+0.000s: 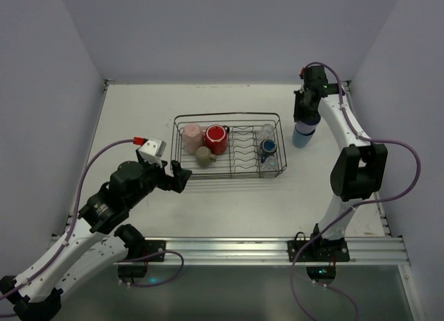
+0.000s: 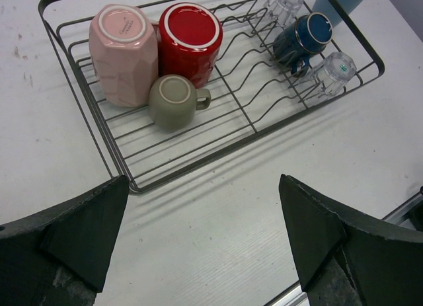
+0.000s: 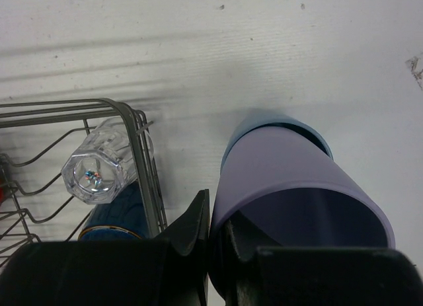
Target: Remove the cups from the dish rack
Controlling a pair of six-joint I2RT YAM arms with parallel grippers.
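The dish rack (image 1: 225,116) (image 2: 99,144) (image 3: 142,167) holds a pink cup (image 1: 191,136) (image 2: 123,53), a red mug (image 1: 216,139) (image 2: 190,38) and an olive cup (image 1: 203,155) (image 2: 173,101) at its left end. At its right end are a dark blue cup (image 1: 267,147) (image 2: 303,36) (image 3: 115,217) and two clear glasses (image 1: 268,131) (image 2: 334,71) (image 3: 99,164). My right gripper (image 1: 305,116) (image 3: 213,227) is shut on the rim of a lavender tumbler (image 3: 297,180), nested in a light-blue tumbler (image 1: 302,135) (image 3: 254,124) just right of the rack. My left gripper (image 1: 177,177) (image 2: 205,233) hangs open and holds nothing, near the rack's front left corner.
White walls close in the table on the left, back and right. An aluminium rail (image 1: 277,250) runs along the near edge, carrying both arm bases. The plate dividers (image 1: 244,149) fill the rack's middle.
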